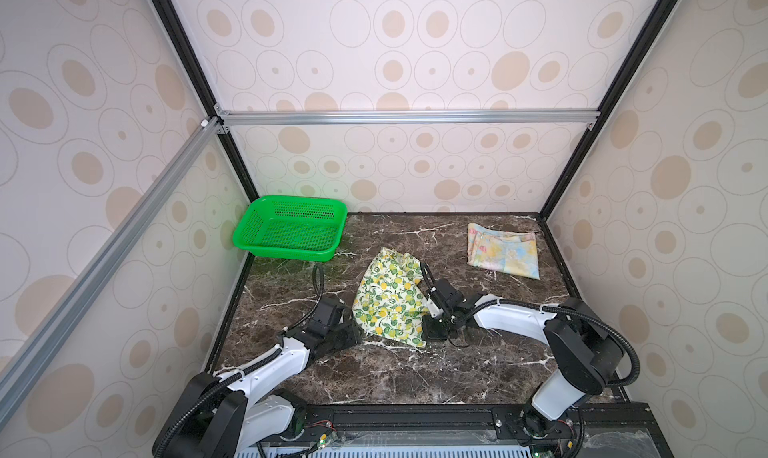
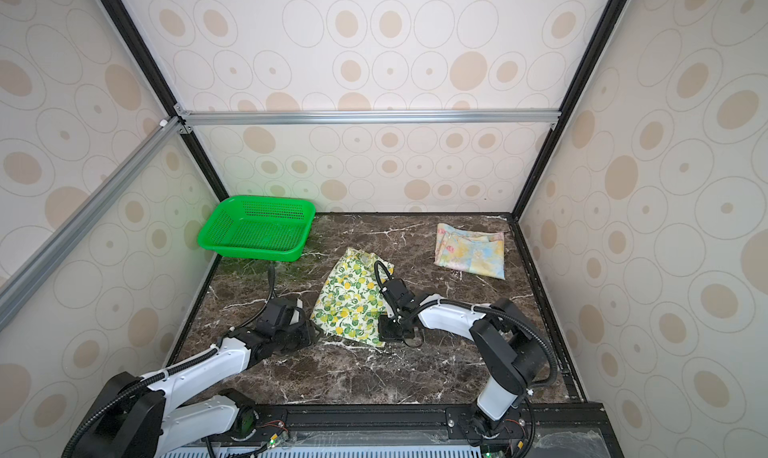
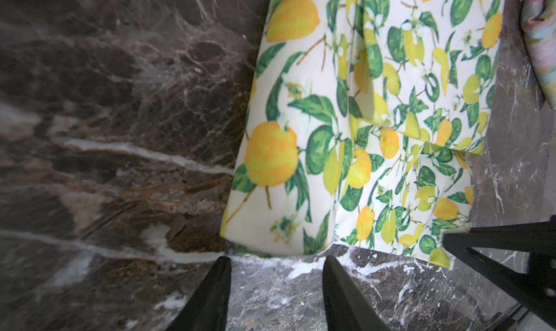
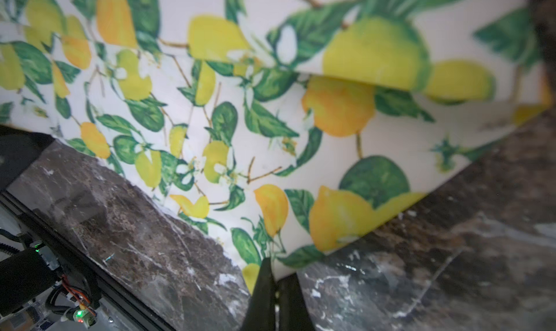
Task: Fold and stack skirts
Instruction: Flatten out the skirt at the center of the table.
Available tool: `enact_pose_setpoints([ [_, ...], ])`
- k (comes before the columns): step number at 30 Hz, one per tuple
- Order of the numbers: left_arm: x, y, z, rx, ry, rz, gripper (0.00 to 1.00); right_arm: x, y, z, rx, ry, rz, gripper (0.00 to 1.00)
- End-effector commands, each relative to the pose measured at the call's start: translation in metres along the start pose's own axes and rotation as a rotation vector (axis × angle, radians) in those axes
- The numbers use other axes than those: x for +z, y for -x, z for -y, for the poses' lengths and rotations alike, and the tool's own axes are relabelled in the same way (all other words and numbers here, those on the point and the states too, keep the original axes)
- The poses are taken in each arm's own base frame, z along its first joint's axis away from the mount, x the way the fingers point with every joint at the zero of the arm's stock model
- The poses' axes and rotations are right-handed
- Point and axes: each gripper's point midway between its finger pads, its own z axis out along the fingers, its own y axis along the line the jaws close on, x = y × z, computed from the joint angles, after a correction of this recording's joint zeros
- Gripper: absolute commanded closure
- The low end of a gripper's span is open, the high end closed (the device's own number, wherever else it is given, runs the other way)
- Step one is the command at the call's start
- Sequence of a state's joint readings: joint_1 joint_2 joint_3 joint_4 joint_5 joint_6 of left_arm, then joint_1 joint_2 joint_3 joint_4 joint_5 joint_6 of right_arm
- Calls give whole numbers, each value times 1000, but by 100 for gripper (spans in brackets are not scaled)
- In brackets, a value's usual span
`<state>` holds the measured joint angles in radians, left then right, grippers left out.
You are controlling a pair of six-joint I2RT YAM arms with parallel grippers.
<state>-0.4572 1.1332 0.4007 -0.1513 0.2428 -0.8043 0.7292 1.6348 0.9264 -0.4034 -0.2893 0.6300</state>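
Observation:
The cream lemon-print skirt (image 1: 388,300) (image 2: 351,300) lies partly folded mid-table, with an upper layer over a lower one. My right gripper (image 4: 275,269) is shut on its near corner, which lifts slightly off the marble; in a top view this gripper (image 1: 424,336) sits at the cloth's near right edge. My left gripper (image 3: 276,262) stands open at the skirt's left edge (image 3: 270,245), with only tabletop between its fingers; in a top view it (image 1: 354,320) touches that edge. The pastel flowered skirt (image 1: 503,254) (image 2: 471,252) lies folded at the far right.
A green perforated basket (image 1: 299,201) (image 2: 270,199) stands in the far left corner against the wall. Patterned walls and black frame posts close off three sides of the dark marble table (image 1: 374,377). A black rail with wiring runs along the front edge.

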Motion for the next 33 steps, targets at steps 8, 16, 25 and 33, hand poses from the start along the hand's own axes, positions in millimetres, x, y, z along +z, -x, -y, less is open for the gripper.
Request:
enact_pose_setpoints([
  [8,-9,0,20,78,-41,-11,48,-129,71,-62,-117,35,306,100],
  [16,2,-2,49,96,-103,8,37,-200,109,-93,-131,167,454,100],
  [25,10,16,131,219,-255,80,34,-237,123,-102,-121,244,516,100],
  [33,23,22,144,262,-238,131,33,-241,122,-106,-115,293,509,100],
])
